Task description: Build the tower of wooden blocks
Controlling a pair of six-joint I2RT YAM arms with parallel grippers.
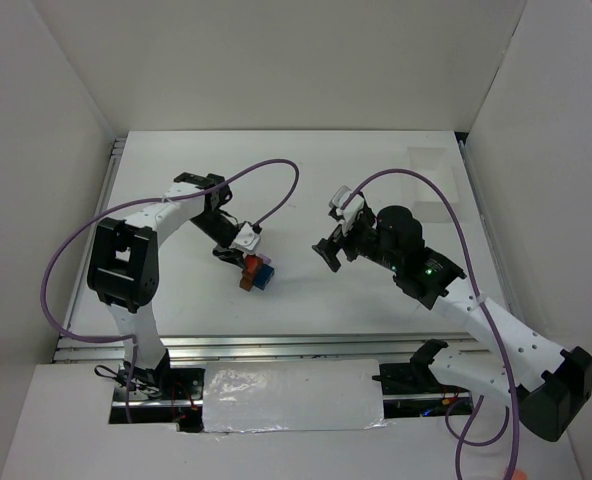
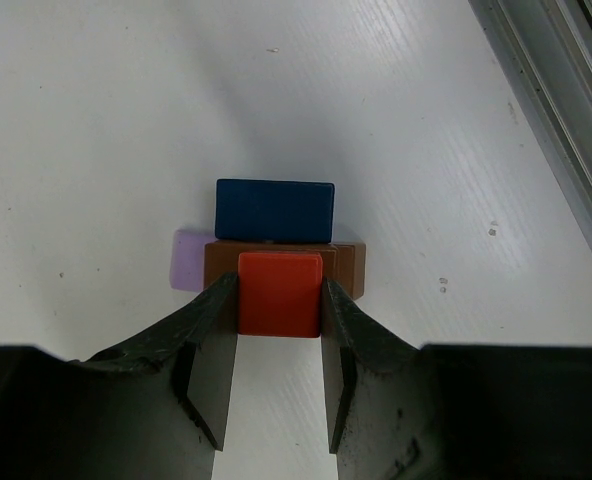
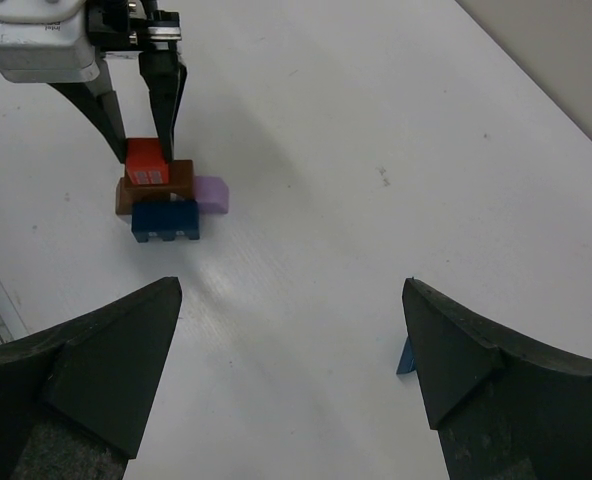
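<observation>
The wood block tower (image 1: 257, 273) stands at the table's middle-left. In the left wrist view a red cube (image 2: 279, 293) sits on a brown-orange block (image 2: 351, 265), with a blue block (image 2: 274, 210) beyond it and a pale purple block (image 2: 188, 258) at the left. My left gripper (image 2: 280, 292) is shut on the red cube, one finger on each side. The right wrist view shows the red cube (image 3: 146, 160), the brown block (image 3: 182, 178), the blue block (image 3: 166, 220) and the purple block (image 3: 213, 194). My right gripper (image 3: 292, 286) is open and empty, right of the tower (image 1: 328, 252).
A small blue wedge (image 3: 405, 357) lies on the table beside my right gripper's right finger. A clear plastic tray (image 1: 432, 172) sits at the far right of the table. White walls enclose the table on three sides.
</observation>
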